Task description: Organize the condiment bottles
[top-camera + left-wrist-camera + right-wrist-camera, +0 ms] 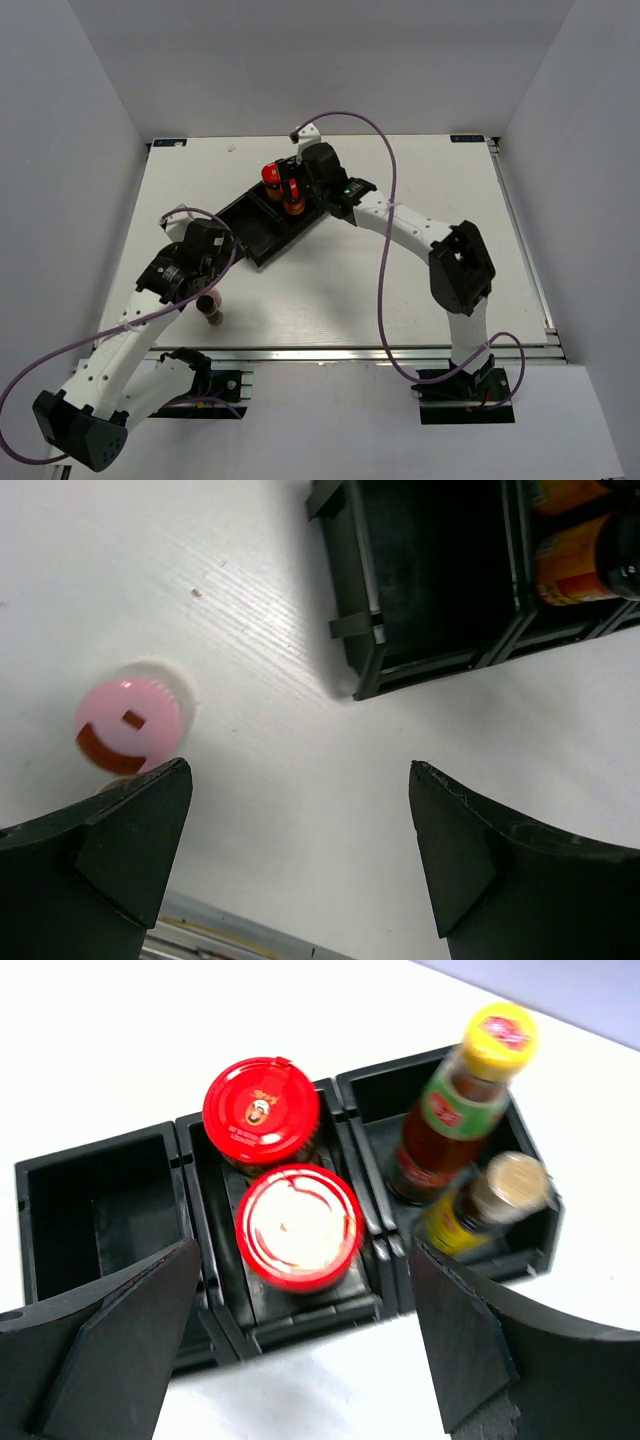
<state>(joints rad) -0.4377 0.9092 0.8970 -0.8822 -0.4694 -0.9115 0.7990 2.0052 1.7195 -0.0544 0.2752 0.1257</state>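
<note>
A black three-compartment tray (200, 1305) lies below my open right gripper (305, 1300), whose jaws hold nothing. Its middle compartment holds two red-lidded jars (262, 1105) (298, 1225). The right compartment holds a yellow-capped sauce bottle (470, 1090) and a tan-capped one (495, 1200). The left compartment is empty. A pink-capped bottle (130, 720) stands beside another on the white table, just beyond the left finger (120, 840) of my left gripper (300, 810), which is open and empty. In the top view that bottle (212, 308) stands near the front edge and the right gripper (303, 178) hides the slim bottles.
The tray (250, 228) lies diagonally at mid-table, its empty end nearest the left arm. A metal rail (380, 352) runs along the table's front edge. White walls close in the left, back and right sides.
</note>
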